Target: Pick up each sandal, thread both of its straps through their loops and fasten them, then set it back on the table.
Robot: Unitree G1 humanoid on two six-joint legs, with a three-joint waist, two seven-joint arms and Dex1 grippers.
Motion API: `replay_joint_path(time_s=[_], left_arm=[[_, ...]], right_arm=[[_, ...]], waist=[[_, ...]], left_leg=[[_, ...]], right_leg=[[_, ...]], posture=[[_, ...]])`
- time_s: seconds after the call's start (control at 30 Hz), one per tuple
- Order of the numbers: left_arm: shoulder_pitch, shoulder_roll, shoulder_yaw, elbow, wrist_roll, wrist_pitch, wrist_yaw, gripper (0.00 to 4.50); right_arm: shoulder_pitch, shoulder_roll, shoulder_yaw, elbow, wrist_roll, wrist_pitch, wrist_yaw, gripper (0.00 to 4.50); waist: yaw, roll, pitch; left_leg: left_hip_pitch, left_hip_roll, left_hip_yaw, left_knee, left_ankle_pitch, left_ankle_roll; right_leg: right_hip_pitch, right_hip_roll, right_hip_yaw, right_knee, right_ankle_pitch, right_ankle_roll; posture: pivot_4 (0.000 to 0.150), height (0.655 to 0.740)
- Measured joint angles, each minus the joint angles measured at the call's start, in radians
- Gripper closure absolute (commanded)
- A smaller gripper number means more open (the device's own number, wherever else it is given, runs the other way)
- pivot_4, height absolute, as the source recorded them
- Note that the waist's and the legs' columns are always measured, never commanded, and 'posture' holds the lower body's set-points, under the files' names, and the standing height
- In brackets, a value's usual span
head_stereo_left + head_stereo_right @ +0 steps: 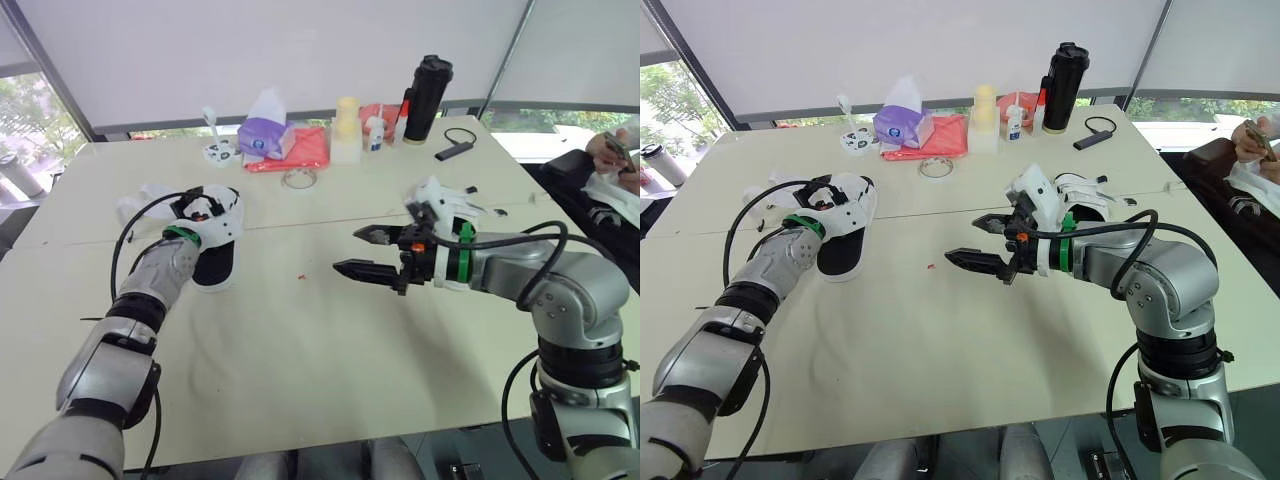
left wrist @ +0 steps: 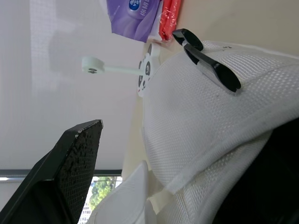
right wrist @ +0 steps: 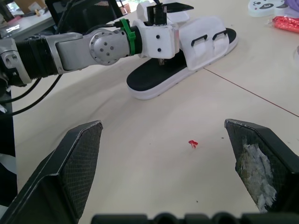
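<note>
Left sandal (image 1: 222, 232) flat on table (image 1: 300, 360), left side; left gripper (image 1: 197, 208) at its straps, open, not gripping them. Right gripper (image 1: 350, 250) spread, empty, over mid-table. Risk: lifted by one strap, the sole may swing or slip. Second sandal (image 1: 455, 205) sits behind the right forearm; tissues (image 1: 265, 135) and bottle (image 1: 425, 97) are well back.

Beige table (image 1: 300, 360), white sandal (image 1: 228, 218), second sandal (image 1: 1085, 188), purple tissue pack (image 1: 265, 138), black flask (image 1: 427, 95)

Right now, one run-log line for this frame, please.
left claw at left sandal, on table | right claw open, empty, over table centre | right sandal lying beyond it
</note>
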Motion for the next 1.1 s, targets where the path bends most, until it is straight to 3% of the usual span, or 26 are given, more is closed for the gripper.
replay_joint_path(time_s=[0.1, 0.17, 0.43, 0.67, 0.8, 0.97, 1.1], left_arm=[[-0.03, -0.007, -0.022, 0.059, 0.002, -0.013, 0.028, 0.02], [-0.036, -0.008, -0.028, 0.08, 0.001, -0.021, 0.04, 0.54], [-0.061, -0.007, -0.04, 0.129, -0.004, -0.025, 0.058, 4.37], [-0.064, 0.001, -0.041, 0.146, -0.013, -0.027, 0.063, 4.44], [-0.056, 0.023, -0.034, 0.137, -0.038, -0.123, 0.015, 4.44], [-0.016, 0.045, 0.016, 0.065, -0.204, -0.409, -0.278, 4.44], [0.007, 0.045, -0.019, -0.048, -0.372, -0.672, -0.673, 4.44]], right_arm=[[0.0, 0.0, 0.003, 0.0, 0.003, -0.001, -0.005, 0.0], [0.001, -0.001, 0.004, 0.0, 0.008, -0.001, -0.009, 0.0], [0.012, -0.002, 0.004, -0.001, 0.02, -0.002, -0.029, 0.0], [0.013, -0.004, 0.004, -0.004, 0.028, -0.005, -0.039, 0.0], [0.014, -0.006, 0.004, -0.004, 0.028, -0.015, -0.045, 0.0], [0.017, -0.014, 0.008, -0.004, 0.028, -0.026, -0.046, 0.0], [0.017, -0.036, 0.012, 0.004, 0.025, -0.046, -0.042, 0.0]], waist=[[0.0, 0.0, 0.0], [0.0, 0.0, 0.0], [-0.001, 0.0, 0.0], [-0.003, -0.001, -0.001], [-0.003, -0.001, -0.001], [0.01, -0.002, -0.001], [0.019, -0.005, 0.001]], left_leg=[[0.0, 0.0, 0.0, 0.001, 0.0, 0.0], [0.0, 0.0, 0.0, 0.001, 0.0, 0.0], [0.002, 0.0, 0.0, 0.001, 0.0, 0.0], [0.006, 0.0, 0.0, 0.001, 0.0, 0.0], [0.005, 0.0, 0.0, 0.001, 0.0, 0.0], [-0.002, 0.0, -0.001, 0.002, 0.0, 0.0], [-0.004, -0.001, -0.001, 0.002, 0.0, 0.0]], right_leg=[[0.001, 0.0, 0.0, 0.0, 0.0, 0.0], [0.001, 0.0, 0.0, 0.0, 0.0, 0.0], [0.002, 0.0, 0.0, 0.001, 0.0, 0.0], [0.005, 0.0, 0.0, 0.001, 0.0, 0.0], [0.004, 0.0, 0.0, 0.001, 0.0, 0.0], [0.0, -0.001, 0.0, -0.001, 0.0, 0.0], [-0.001, -0.002, 0.0, -0.002, 0.0, 0.0]], posture=[[0.15, 0.74], [0.15, 0.74], [0.15, 0.74], [0.15, 0.74], [0.15, 0.74], [0.15, 0.74], [0.15, 0.74]])
